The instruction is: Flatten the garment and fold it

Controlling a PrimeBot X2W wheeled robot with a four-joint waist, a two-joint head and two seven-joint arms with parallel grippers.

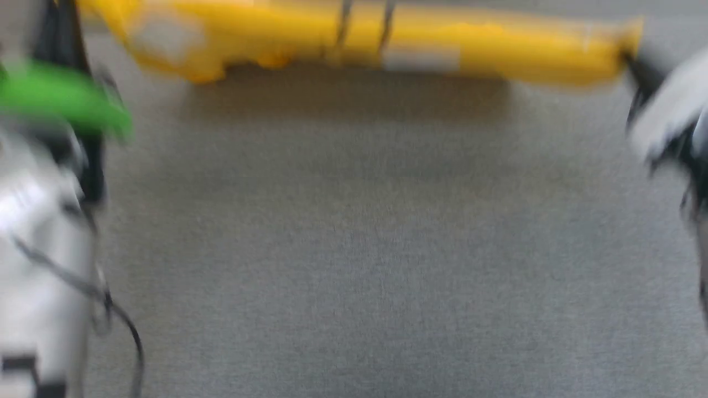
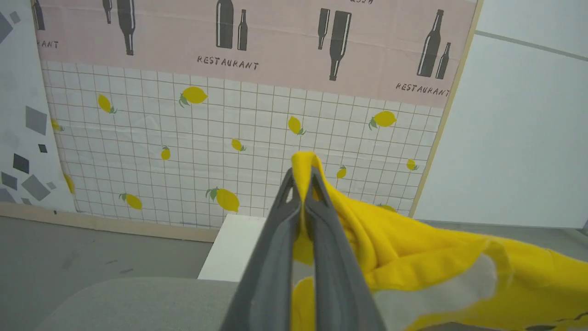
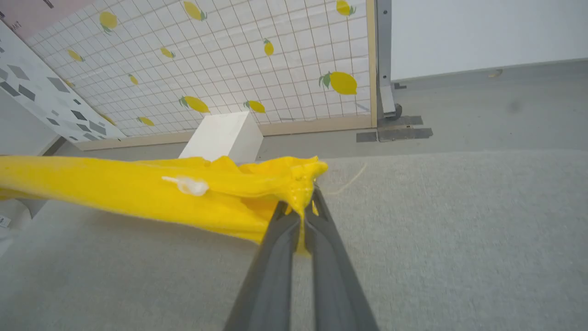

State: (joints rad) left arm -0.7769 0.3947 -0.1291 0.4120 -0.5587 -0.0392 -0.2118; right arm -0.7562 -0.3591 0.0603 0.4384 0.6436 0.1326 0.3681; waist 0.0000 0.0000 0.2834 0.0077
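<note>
Your left gripper [image 2: 302, 178] and right gripper [image 3: 299, 205] clamp the shirt [image 3: 138, 188] stretched between them, flattening; next lower it evenly, keeping tension.

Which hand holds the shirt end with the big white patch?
The left gripper: a white patch on the garment lies beside it. The right gripper holds mostly yellow.

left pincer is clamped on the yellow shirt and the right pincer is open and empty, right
Not quite. The left pincer is clamped on the yellow shirt, but the right pincer is not open and empty: the right wrist view shows it shut on the shirt's other end.
</note>
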